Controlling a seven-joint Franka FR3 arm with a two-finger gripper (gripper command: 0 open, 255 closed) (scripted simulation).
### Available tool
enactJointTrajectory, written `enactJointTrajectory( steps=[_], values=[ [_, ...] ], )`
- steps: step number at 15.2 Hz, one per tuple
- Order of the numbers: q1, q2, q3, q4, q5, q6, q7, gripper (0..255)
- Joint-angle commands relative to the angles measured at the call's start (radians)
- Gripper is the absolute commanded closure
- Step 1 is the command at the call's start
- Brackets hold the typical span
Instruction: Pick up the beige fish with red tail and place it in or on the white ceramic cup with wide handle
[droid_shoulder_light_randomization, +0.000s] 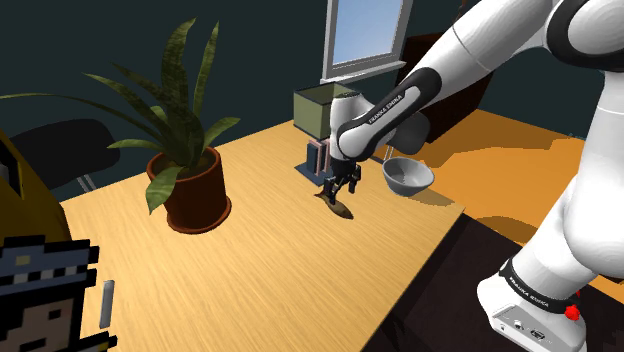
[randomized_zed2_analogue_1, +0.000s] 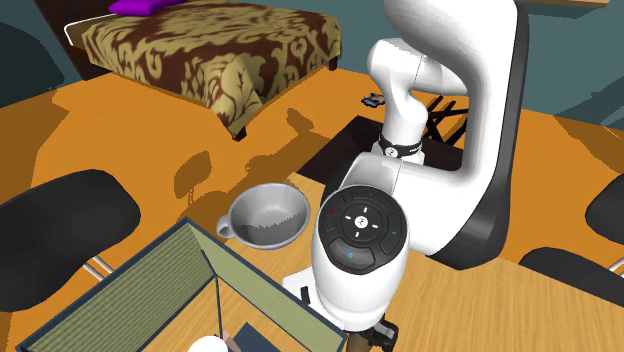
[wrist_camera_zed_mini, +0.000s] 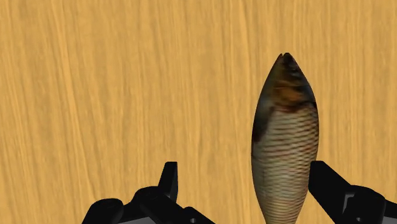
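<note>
A beige, scaled fish (wrist_camera_zed_mini: 284, 143) with a dark brown tip lies flat on the wooden table (droid_shoulder_light_randomization: 260, 250). My gripper (wrist_camera_zed_mini: 248, 184) hangs just above it, open. The fish sits between the fingers, close against one finger (wrist_camera_zed_mini: 327, 181) and well apart from the other; it is not clasped. From the shoulder view the gripper (droid_shoulder_light_randomization: 341, 188) stands directly over the fish (droid_shoulder_light_randomization: 339, 208). The pale grey cup (droid_shoulder_light_randomization: 408, 177) with a wide handle sits near the table's edge, to the shoulder view's right of the gripper. The second exterior view has the cup (randomized_zed2_analogue_1: 265, 213) beside my wrist.
A potted plant (droid_shoulder_light_randomization: 192, 190) stands at the shoulder view's left. An olive open box (droid_shoulder_light_randomization: 322, 108) and a small rack (droid_shoulder_light_randomization: 318, 157) sit behind the gripper. A pixelated figure (droid_shoulder_light_randomization: 40, 300) fills the near left corner. A patterned bed (randomized_zed2_analogue_1: 210, 45) lies beyond the table.
</note>
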Motion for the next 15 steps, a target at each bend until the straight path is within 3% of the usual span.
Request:
enactJointTrajectory(
  steps=[1,2,3,12,13,15],
  values=[
    [0.0,0.0,0.0,0.0,0.0,0.0,0.0,0],
    [0.0,0.0,0.0,0.0,0.0,0.0,0.0,0],
    [0.0,0.0,0.0,0.0,0.0,0.0,0.0,255],
    [-0.004,-0.002,-0.003,-0.006,0.0,0.011,-0.006,255],
    [-0.004,-0.002,-0.003,-0.006,0.0,0.011,-0.006,0],
    [-0.003,0.087,0.005,0.205,0.023,-0.242,0.011,0]
  ],
)
